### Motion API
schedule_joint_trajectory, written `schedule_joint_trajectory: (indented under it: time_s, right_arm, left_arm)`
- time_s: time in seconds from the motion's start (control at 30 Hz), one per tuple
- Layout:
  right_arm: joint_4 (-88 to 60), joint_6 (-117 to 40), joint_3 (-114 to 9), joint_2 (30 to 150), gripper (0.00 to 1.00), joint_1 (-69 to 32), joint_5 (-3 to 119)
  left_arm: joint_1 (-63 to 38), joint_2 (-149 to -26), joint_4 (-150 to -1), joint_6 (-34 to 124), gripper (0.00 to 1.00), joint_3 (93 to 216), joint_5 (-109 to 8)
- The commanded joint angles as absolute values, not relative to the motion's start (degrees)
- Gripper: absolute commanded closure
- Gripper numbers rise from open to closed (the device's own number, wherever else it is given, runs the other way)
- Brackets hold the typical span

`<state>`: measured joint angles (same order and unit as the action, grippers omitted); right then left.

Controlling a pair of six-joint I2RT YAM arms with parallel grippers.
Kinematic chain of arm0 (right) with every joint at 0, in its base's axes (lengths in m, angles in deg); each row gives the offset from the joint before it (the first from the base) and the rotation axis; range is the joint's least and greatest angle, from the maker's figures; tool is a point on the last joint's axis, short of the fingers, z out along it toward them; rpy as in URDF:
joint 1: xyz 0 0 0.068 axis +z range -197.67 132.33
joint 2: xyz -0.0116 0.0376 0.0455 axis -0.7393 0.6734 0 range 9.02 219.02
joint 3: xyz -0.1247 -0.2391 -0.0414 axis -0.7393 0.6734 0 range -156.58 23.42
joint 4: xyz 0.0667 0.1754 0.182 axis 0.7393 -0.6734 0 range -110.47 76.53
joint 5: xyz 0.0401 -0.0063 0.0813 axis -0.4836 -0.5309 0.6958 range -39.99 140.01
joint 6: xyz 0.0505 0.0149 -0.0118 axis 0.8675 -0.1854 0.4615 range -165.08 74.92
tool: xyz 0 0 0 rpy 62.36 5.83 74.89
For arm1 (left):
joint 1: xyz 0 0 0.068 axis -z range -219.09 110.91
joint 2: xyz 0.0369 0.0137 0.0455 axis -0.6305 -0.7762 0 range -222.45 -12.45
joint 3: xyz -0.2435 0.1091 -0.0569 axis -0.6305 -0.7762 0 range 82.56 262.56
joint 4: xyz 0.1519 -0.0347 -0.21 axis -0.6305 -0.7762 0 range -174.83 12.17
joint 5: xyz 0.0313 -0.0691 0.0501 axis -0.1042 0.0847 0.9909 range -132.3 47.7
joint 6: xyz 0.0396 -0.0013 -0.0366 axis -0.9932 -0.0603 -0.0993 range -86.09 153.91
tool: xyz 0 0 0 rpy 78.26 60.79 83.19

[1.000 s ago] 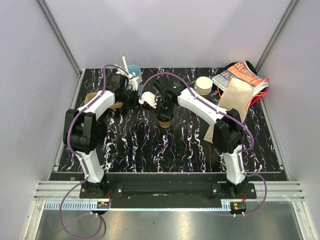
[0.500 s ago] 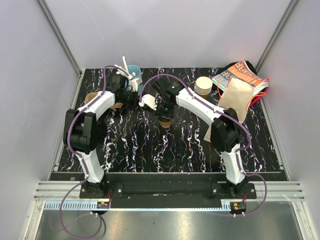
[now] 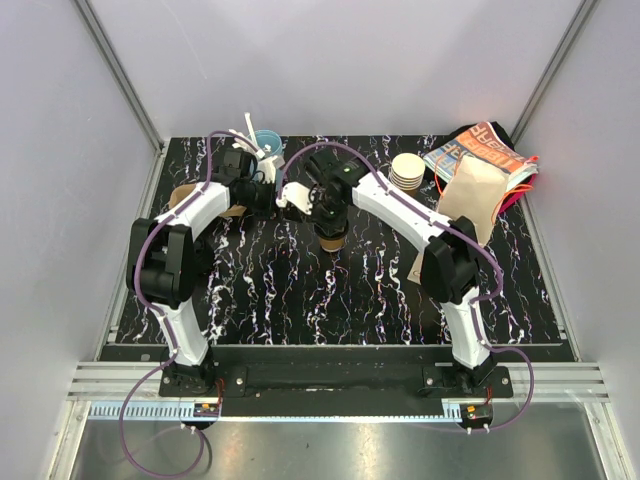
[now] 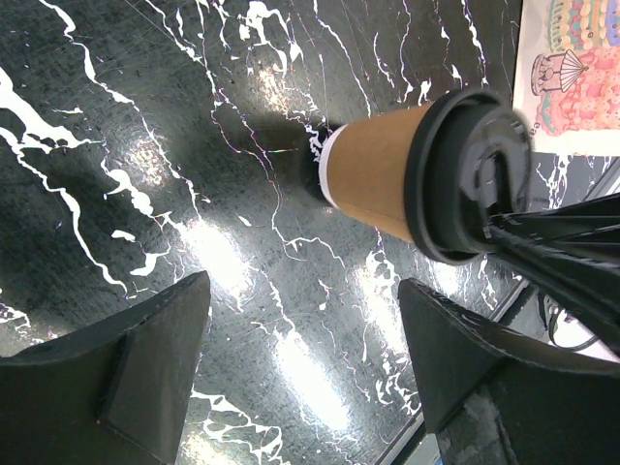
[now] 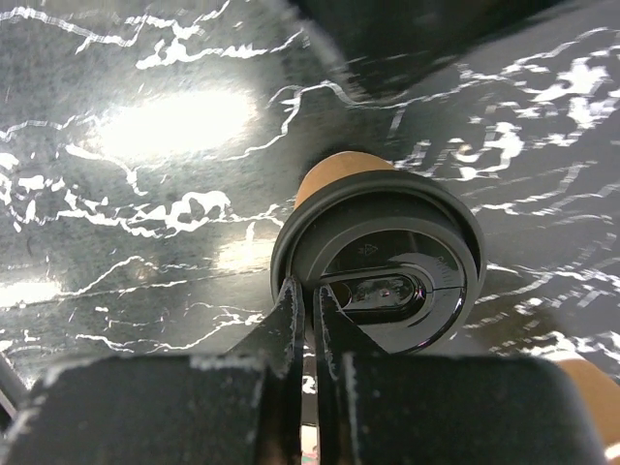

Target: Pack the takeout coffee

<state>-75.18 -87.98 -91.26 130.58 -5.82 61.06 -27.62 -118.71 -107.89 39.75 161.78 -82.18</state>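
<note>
The takeout coffee [image 3: 331, 238] is a small brown paper cup with a black lid [image 5: 387, 281], standing upright on the black marbled table [image 3: 300, 290] near the middle. My right gripper [image 5: 308, 298] is shut directly above it. Its fingertips meet at the near-left rim of the lid, and I cannot tell whether they pinch that rim. From above, that gripper [image 3: 325, 212] covers the cup's far side. My left gripper [image 4: 305, 320] is open just left of the cup [image 4: 373, 179], with only bare table between its fingers.
A brown paper bag [image 3: 470, 195] is in front of a colourful magazine [image 3: 485, 148] at the back right. A stack of nested cups [image 3: 407, 170] stands beside it. At the back left are a light-blue cup with white utensils [image 3: 265, 145] and a brown object [image 3: 185, 195] behind the left arm.
My right gripper has gone from partly open to shut over the lid and shifted slightly toward the back. The left arm has stayed still.
</note>
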Motion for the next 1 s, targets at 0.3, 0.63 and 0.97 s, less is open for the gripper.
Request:
schedule_joint_trajectory:
  time_s: [0.3,0.63,0.97]
  right_arm:
    - [-70.0,-78.8,-106.4,115.3,1.00,-5.9,36.8]
    - [-62.2,-83.8,-110.3,101.2,1.00,-7.1,22.2]
    - [-57.7,-86.3,-103.1,86.6,1.00,-11.8,18.5]
  left_arm:
    - [-22.6,-110.2,-106.4,36.5,0.18,162.8,-79.1]
    - [-10.9,-111.7,-110.8,35.7,0.16,182.9,-69.7]
    - [2.2,-122.7,-115.1,34.3,0.09,209.0,-61.7]
